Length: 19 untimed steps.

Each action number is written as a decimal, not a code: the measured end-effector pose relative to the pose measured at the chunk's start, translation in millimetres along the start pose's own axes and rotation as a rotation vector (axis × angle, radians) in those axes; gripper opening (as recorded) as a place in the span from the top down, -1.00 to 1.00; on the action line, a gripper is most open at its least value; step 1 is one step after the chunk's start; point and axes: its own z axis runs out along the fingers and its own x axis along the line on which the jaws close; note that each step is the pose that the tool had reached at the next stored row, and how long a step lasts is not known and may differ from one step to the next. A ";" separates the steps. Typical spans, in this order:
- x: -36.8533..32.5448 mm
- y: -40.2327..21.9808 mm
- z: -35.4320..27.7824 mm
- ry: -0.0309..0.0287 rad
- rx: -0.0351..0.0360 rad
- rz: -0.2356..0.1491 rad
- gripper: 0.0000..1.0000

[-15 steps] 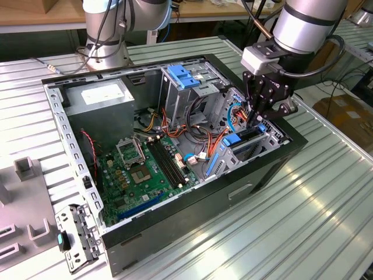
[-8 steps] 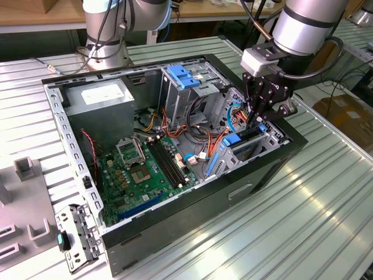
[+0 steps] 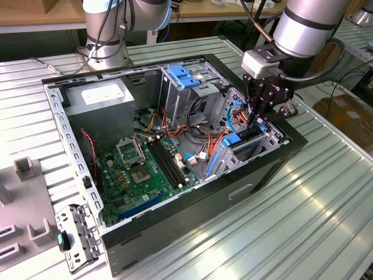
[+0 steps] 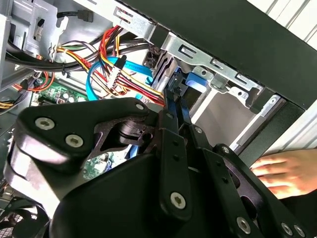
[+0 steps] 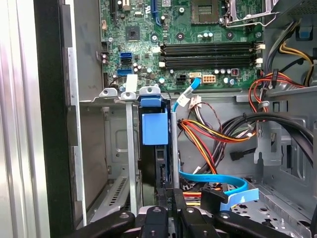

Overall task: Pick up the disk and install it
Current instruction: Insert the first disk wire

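End effector (image 3: 260, 119) over disk (image 5: 154, 130) upright in drive bay (image 5: 116, 144).

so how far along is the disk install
Pickup looks done: the claw is down at the drive bay in the case's corner, with the disk standing on edge in the bay slot. It isn't clear whether the disk is fully seated, and the claw is at its end. A hand rests outside the case.

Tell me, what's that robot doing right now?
Black claw down at the open computer case's drive bay. Blue-railed black metal disk standing in slot. Hand outside case.
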 end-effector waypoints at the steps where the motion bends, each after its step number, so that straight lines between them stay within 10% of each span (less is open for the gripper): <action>1: 0.0 0.0 0.0 0.0000 0.0000 0.000 0.67; 19: 1.5 -0.1 -0.5 0.0001 -0.0006 -0.002 0.67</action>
